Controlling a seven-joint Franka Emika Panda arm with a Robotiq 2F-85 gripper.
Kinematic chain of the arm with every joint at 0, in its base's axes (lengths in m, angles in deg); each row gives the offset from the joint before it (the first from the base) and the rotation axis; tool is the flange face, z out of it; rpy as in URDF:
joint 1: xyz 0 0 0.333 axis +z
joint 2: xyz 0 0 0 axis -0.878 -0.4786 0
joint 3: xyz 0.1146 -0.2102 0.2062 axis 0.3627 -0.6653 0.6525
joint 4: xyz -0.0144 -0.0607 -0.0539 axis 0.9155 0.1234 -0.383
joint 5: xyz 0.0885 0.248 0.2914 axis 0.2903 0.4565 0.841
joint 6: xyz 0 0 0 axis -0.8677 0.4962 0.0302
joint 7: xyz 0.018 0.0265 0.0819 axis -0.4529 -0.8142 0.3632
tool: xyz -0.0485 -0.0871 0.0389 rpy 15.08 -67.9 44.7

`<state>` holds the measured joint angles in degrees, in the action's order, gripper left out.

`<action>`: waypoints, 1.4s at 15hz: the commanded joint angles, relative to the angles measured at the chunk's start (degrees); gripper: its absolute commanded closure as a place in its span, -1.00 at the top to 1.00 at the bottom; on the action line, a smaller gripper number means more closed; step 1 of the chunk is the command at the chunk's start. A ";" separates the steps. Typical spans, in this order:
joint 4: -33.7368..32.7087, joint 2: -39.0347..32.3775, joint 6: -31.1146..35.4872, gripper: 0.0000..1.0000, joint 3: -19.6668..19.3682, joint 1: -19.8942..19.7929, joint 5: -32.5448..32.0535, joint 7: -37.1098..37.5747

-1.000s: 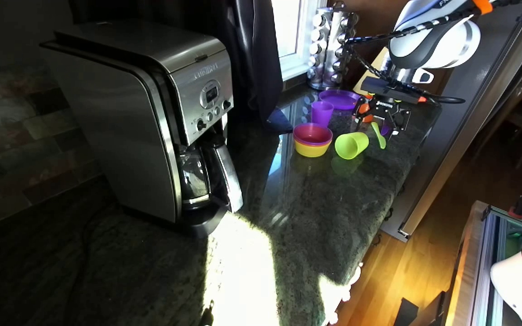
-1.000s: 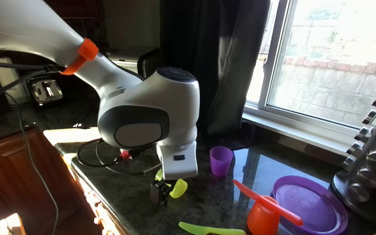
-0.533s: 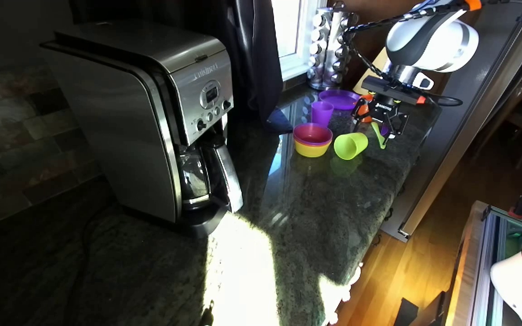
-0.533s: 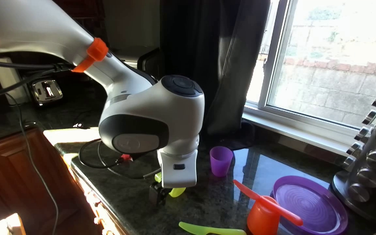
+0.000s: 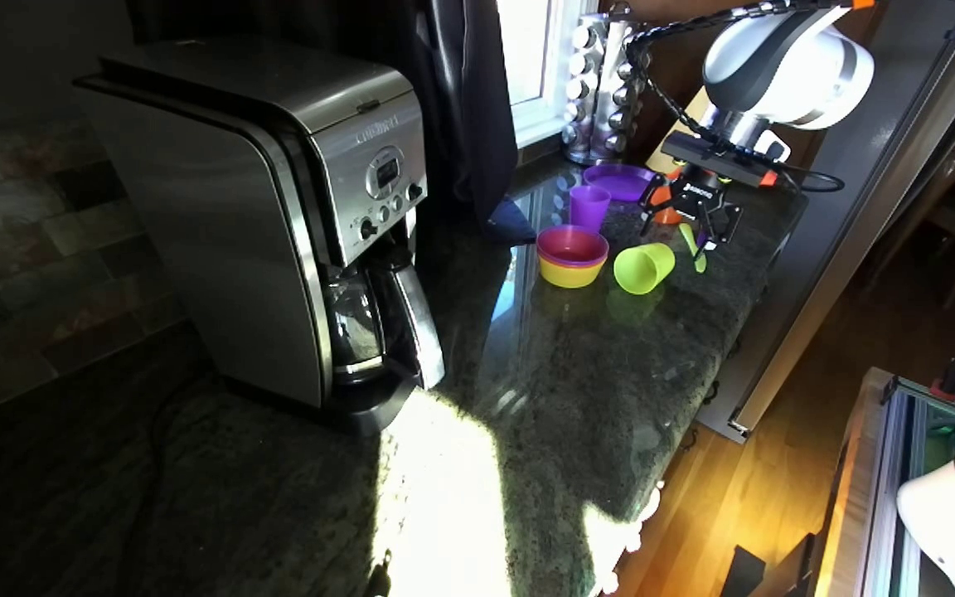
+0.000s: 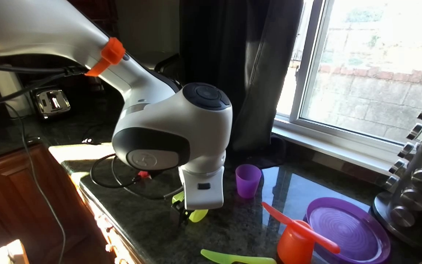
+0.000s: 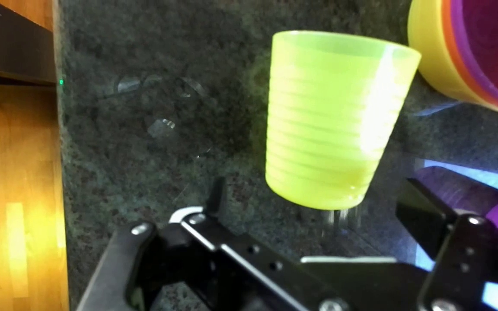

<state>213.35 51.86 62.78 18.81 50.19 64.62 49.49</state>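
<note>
- Coffee maker (image 5: pixel 229 224), one, silver and black: standing at far left on your worktop (image 5: pixel 560 431) in an exterior view.
- Bowls (image 5: pixel 573 265), one nested stack, yellow outermost: sitting mouth-up, with orange and purple rims showing inside.
- Purple cup (image 5: pixel 589 207), one: standing upright behind the bowls.
- Purple plate (image 5: pixel 618 184), one: lying flat, further back.
- Green cup (image 5: pixel 645 267), one: lying on its side on the worktop, just beside the bowls; in the wrist view its base is facing your end effector (image 7: pixel 316 196). Nothing is gripping it.
- Orange cup (image 6: pixel 294 245), one: standing, with an orange utensil (image 6: pixel 319 239) lying across it.
- End effector, one: hanging above the worktop, holding nothing, its fingers standing wide apart. Against a second ago, you are shifting it and the arm (image 6: pixel 203 124) a little, while the green cup is lying in nearly the same place. For the work in hand, this seems to be changing your position relative to the cup, not the cup's own.
- Green utensil (image 6: pixel 236 258), one: lying on the worktop, near the orange cup.
</note>
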 commanded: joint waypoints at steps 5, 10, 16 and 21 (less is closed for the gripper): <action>-2.59 -3.84 0.03 1.00 0.93 0.61 3.41 -5.90; -4.86 -7.33 -0.35 1.00 1.45 0.95 2.04 -5.32; -5.48 -8.71 0.87 0.25 1.58 1.99 0.44 -3.23; -2.67 -5.00 4.38 -0.20 1.89 3.89 -4.40 1.48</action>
<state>208.05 43.93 64.13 20.56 52.75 64.05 46.80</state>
